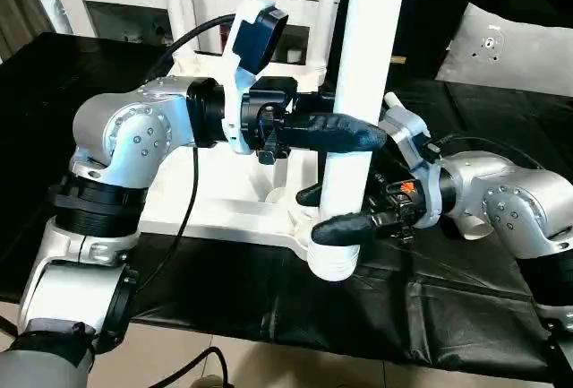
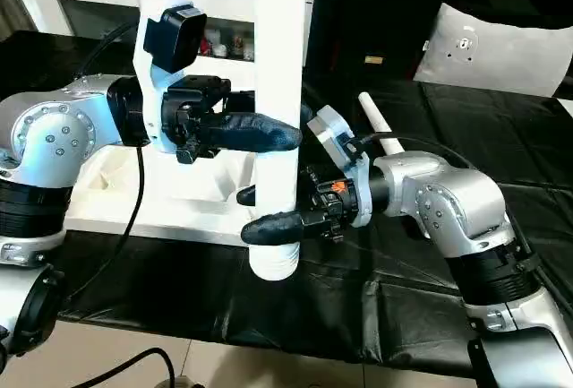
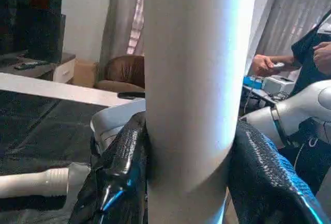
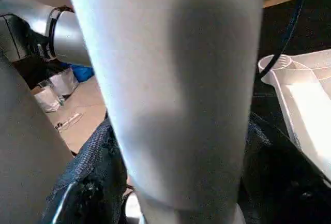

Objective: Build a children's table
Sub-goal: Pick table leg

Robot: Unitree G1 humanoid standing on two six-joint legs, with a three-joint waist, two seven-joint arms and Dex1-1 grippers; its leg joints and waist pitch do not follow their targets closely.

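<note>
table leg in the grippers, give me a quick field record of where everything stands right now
held part: white table leg, upright, its lower end free in the air
left gripper: closed on the leg higher up
right gripper: around the leg low down, just above its lower end; grip not clear
tabletop: white, on the black cloth
spare leg: lying on the cloth behind the right arm
background: grey-white pillow-like bag at the far right

Upright leg (image 1: 358, 92) between both claws; open black mat (image 1: 501, 119) rightward.
</note>
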